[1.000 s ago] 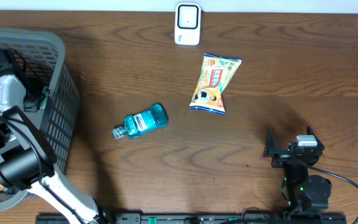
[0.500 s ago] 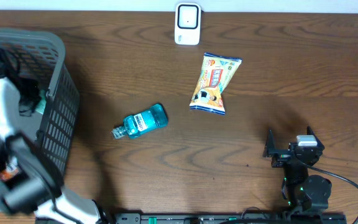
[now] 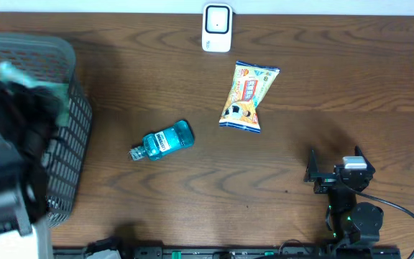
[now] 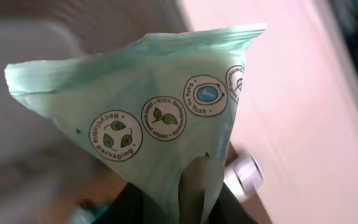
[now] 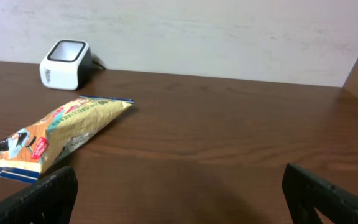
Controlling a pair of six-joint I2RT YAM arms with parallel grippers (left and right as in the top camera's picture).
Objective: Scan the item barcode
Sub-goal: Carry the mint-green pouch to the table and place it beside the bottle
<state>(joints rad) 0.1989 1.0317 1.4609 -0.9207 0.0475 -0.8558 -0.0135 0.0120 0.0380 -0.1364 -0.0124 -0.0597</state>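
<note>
Extraction from the basket [image 3: 74, 122] is the change over the last second. A second ago the left arm reached low inside the basket at the left edge of the overhead view. It now stands raised toward the camera as a large blurred mass, with a green streak at the upper left, the pouch [image 3: 13, 72].

The left wrist view confirms the grip. The left gripper [image 4: 188, 199] is clamped on a pinched lower fold of the green pouch [image 4: 142, 106], which fills the middle of that frame. The face turned to this camera carries only round printed symbols; no barcode shows on it.

The right gripper [image 5: 182, 196] has not moved. It rests at the lower right of the overhead view with its jaws wide apart and nothing between them.

Other items are unchanged:
- scanner [image 3: 216, 27], top centre
- snack bag [image 3: 249, 97], just below the scanner
- blue bottle [image 3: 162, 140], centre left on the table [image 3: 192, 201]

Consequence for the task: the item appears picked, and the pick phase is judged complete. The pouch is well apart from the scanner, so the carry across the upper part of the frame is not yet done. Since the barcode face is unseen, the pouch will probably need turning before presentation to the scanner window.
</note>
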